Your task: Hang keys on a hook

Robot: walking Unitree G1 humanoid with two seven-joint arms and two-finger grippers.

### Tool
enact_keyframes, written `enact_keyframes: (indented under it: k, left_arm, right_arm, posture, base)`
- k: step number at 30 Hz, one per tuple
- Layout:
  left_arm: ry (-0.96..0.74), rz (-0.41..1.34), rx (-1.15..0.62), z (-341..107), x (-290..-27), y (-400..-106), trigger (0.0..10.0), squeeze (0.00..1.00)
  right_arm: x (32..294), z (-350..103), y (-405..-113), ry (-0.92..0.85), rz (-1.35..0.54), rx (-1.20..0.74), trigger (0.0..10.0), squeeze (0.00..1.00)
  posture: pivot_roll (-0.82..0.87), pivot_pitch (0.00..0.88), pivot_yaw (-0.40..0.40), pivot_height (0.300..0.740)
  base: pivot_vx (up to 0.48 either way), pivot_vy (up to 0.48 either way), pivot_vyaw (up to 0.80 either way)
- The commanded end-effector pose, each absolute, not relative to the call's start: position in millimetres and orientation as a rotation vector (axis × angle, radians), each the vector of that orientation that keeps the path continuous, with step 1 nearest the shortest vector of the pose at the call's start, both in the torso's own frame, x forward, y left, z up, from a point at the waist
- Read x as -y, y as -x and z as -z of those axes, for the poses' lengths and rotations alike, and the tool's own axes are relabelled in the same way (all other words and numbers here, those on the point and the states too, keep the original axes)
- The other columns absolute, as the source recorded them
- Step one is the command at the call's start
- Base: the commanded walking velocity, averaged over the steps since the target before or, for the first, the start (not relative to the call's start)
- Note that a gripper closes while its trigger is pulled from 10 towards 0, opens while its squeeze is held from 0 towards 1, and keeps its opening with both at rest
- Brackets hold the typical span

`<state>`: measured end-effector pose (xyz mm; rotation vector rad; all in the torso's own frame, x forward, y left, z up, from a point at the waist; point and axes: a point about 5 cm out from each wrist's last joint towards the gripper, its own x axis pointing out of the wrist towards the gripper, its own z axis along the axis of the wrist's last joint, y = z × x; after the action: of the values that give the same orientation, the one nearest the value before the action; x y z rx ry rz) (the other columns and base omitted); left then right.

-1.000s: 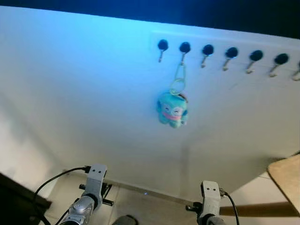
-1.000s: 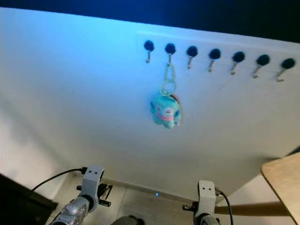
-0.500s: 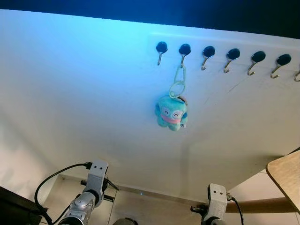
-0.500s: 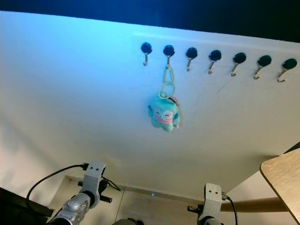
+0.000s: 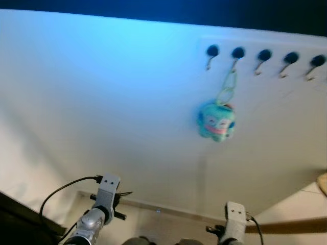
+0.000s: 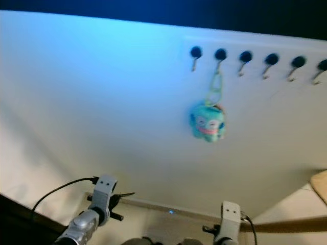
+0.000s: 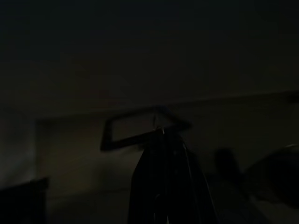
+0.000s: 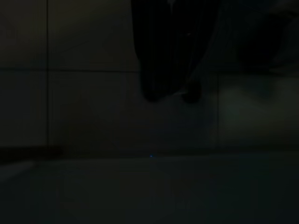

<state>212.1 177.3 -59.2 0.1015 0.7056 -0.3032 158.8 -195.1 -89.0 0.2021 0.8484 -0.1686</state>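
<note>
Very dark: the left tool [image 7: 164, 140] points its black fingers [image 7: 154, 182] (lying close together) at a dim floor [image 7: 70, 163].

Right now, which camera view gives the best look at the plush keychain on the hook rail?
The right eye view shows the plush keychain best: it sits nearer the picture's middle, hanging by its loop from the second hook. The left eye view shows the same scene, slightly blurred. Both wrist views are very dark, facing the floor.
</note>
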Motion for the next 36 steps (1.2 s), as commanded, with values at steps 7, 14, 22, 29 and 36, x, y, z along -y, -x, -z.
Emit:
enact_keyframes:
  k: [7, 14, 22, 29, 36]
  left_arm:
    - [-0.114, 0.317, -0.706, 58.9, -179.3, -211.8, 10.0, 0.0]
    - [-0.129, 0.343, -0.709, 59.4, -178.3, -210.7, 10.0, 0.0]
    - [-0.154, 0.284, -0.698, 58.3, -183.0, -213.1, 10.0, 0.0]
    - [-0.22, 0.278, -0.698, 57.6, -186.2, -214.6, 10.0, 0.0]
    - [-0.209, 0.273, -0.703, 57.5, -185.9, -215.5, 10.0, 0.0]
  right_arm:
    - [193.0, 90.8, -155.3, -0.214, 0.177, -0.858, 10.0, 0.0]
    - [193.8, 91.0, -154.4, -0.214, 0.181, -0.859, 10.0, 0.0]
    - [193.4, 91.3, -154.0, -0.217, 0.184, -0.861, 10.0, 0.0]
    - [192.7, 91.3, -153.9, -0.22, 0.179, -0.858, 10.0, 0.0]
    - [193.0, 90.7, -154.6, -0.23, 0.184, -0.848, 10.0, 0.0]
  posture:
    - [0.08, 0.042, -0.005, 0.74]
    - [0.08, 0.032, -0.002, 0.74]
    - [0.07, 0.029, 0.0, 0.74]
    - [0.07, 0.028, 0.001, 0.74]
    - [0.06, 0.032, 0.012, 0.74]
  base:
    - [0.0, -0.48, 0.0]
    - [0.0, -0.48, 0.0]
    - [0.0, -0.12, 0.0]
    - [0.0, 0.0, 0.0]
    - [0.0, 0.0, 0.0]
